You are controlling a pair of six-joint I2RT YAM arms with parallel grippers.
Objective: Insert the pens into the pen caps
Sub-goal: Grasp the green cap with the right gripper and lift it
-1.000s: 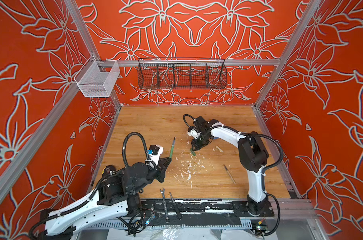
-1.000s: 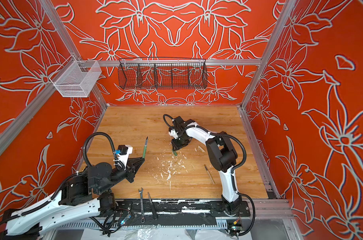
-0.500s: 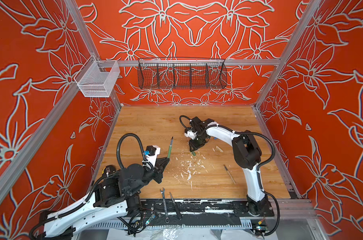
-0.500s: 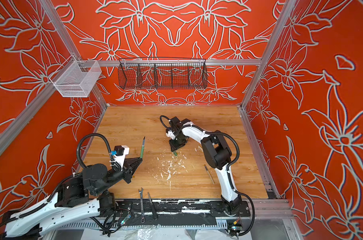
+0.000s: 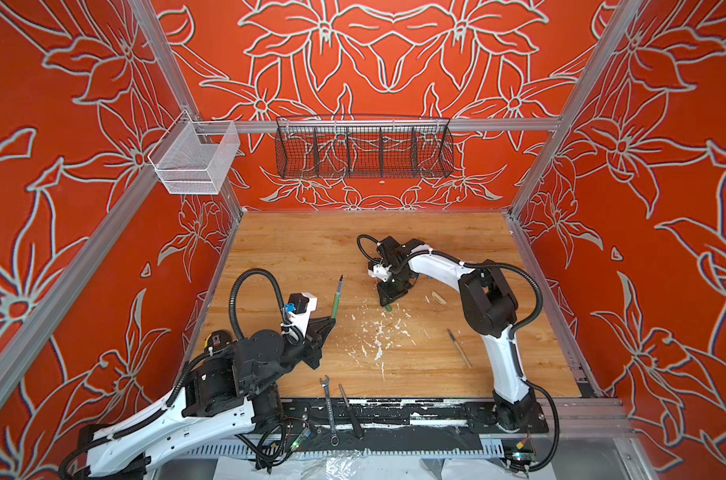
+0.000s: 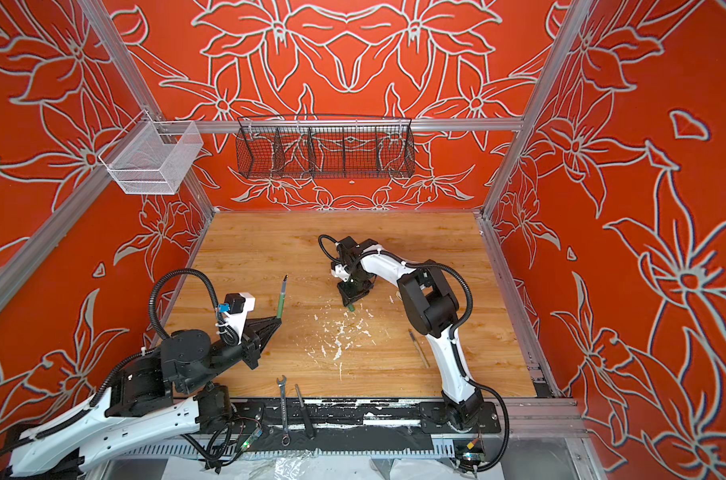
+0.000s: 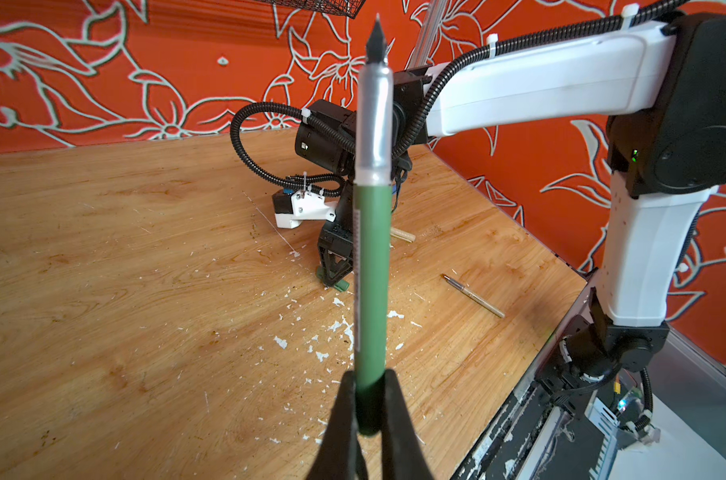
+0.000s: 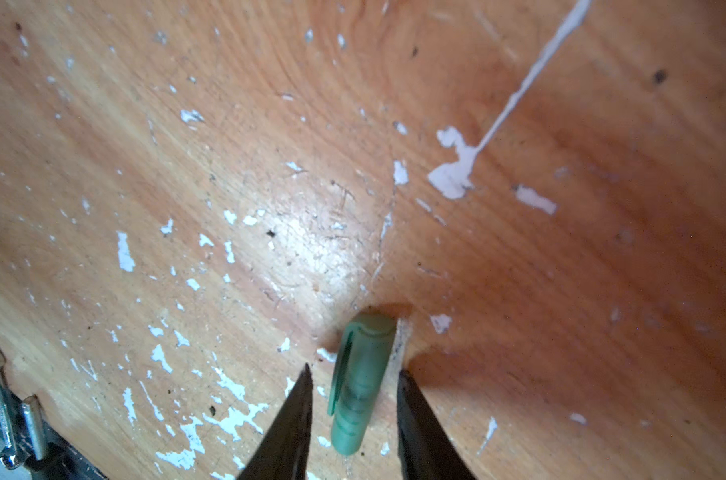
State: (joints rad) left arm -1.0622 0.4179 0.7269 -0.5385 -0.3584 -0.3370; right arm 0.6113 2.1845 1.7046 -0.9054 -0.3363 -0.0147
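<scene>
Our left gripper [image 7: 369, 379] is clamped on the butt end of the green pen [image 7: 371, 282], whose dark tip points away from the jaws. Our right gripper [image 8: 354, 371] stands narrowly open down at the table [image 8: 560, 291]. The green cap [image 8: 359, 386] lies between its fingers, with a small gap showing on each side.

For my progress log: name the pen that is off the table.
The green pen, gripped by the left hand; the tan pen lies on the table.
</scene>
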